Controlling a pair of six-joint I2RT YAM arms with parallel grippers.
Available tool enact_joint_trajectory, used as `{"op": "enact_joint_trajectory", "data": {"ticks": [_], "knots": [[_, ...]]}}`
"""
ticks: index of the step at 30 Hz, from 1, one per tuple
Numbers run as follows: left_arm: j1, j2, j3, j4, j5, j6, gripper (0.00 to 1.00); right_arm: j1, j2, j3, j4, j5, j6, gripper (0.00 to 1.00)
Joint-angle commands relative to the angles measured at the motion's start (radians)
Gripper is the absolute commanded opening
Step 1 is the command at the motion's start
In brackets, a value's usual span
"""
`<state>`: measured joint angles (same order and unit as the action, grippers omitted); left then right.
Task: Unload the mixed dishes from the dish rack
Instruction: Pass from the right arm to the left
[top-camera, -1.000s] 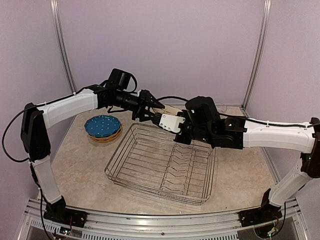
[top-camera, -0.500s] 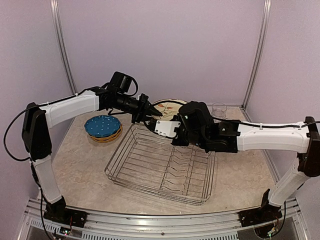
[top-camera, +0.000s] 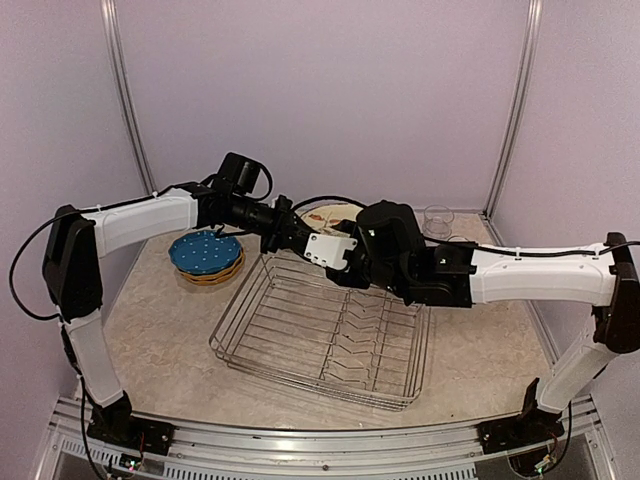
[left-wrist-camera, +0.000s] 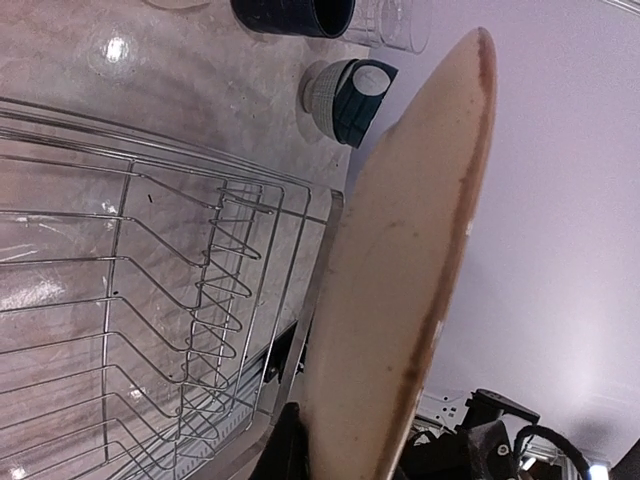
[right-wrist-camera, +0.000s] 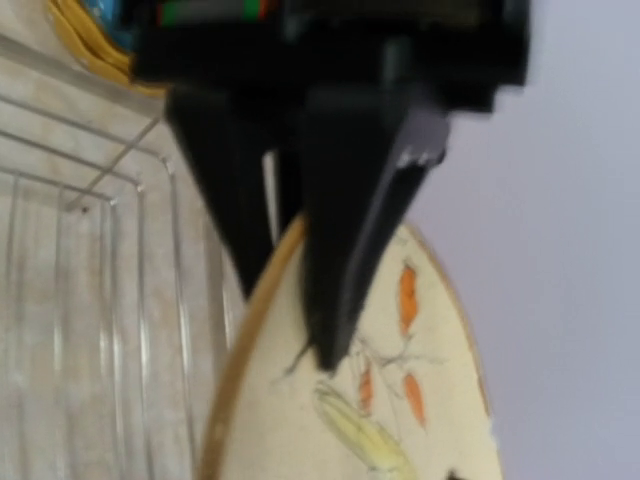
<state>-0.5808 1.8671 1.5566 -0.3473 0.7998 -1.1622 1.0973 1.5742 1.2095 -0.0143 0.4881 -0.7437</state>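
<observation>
Gripping the cream patterned plate (top-camera: 338, 212) by its rim, the left fingers (right-wrist-camera: 345, 230) were closed on it, one black finger on the painted face and the other on the back side, as the right wrist view showed. The plate was held up in the air, tilted, over the far rim of the dish rack (top-camera: 320, 335), near its far left corner. From the left wrist view the lower part of the plate was very near to the rack's wire rim, but I could not tell if they touched. The right arm (top-camera: 530, 272) reached across the rack from the right, and its white wrist part (top-camera: 333, 248) was just beside the left fingers. The right fingers were hidden in the top view and did not show clearly in their own camera, but they were opening; I could not tell if they touched the plate. The rack itself stood in the middle of the desk (top-camera: 150, 330). Left of the rack, on the desk, a blue plate (top-camera: 205, 250) lay on top of a mustard yellow plate (top-camera: 212, 278). Beyond the far end of the rack stood a teal-and-white bowl (left-wrist-camera: 348, 98), a navy mug (left-wrist-camera: 292, 14) and clear glass tumblers (left-wrist-camera: 395, 20), all on the desk and apart from the rack.
</observation>
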Motion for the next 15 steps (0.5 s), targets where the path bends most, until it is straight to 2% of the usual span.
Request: {"op": "enact_joint_trajectory", "data": {"ticks": [1,5,10,15], "knots": [[0.014,-0.054,-0.003,0.023,-0.031,0.066,0.00,0.010,-0.042,0.022,0.094,0.003,0.040,0.64],[0.033,-0.068,-0.005,-0.018,-0.067,0.107,0.00,0.010,-0.079,0.004,0.101,-0.001,0.058,0.77],[0.094,-0.113,-0.051,-0.047,-0.111,0.145,0.00,0.010,-0.150,-0.036,0.122,0.004,0.097,0.84],[0.208,-0.223,-0.151,-0.042,-0.146,0.168,0.00,0.001,-0.218,-0.093,0.148,0.049,0.143,0.91]]}}
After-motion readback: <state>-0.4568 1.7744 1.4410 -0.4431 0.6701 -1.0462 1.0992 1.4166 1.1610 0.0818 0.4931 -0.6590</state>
